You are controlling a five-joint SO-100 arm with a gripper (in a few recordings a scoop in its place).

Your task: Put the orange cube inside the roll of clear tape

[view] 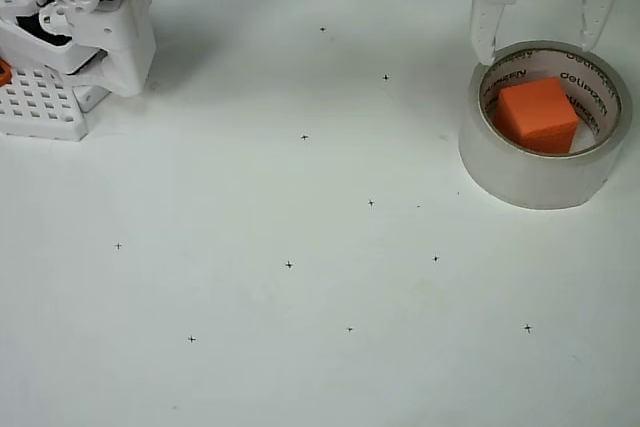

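On a white desk (300, 347), the orange cube (537, 114) sits inside the roll of clear tape (540, 172) at three o'clock. The white pincer (540, 42) hangs at the roll's twelve o'clock rim, fingers apart and empty. Best lift straight up, avoiding the rim.

In the overhead view the white tool (535, 47) hangs with its fingers spread apart.

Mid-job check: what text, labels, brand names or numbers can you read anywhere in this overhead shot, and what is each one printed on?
"delipaen" or similar, grey lettering on the white inner core of the roll of clear tape, far wall; the letters are blurred, so the spelling is uncertain.
A second grey print on the core's left wall: too skewed to read.
The orange cube inside the roll and the gripper carry no text.
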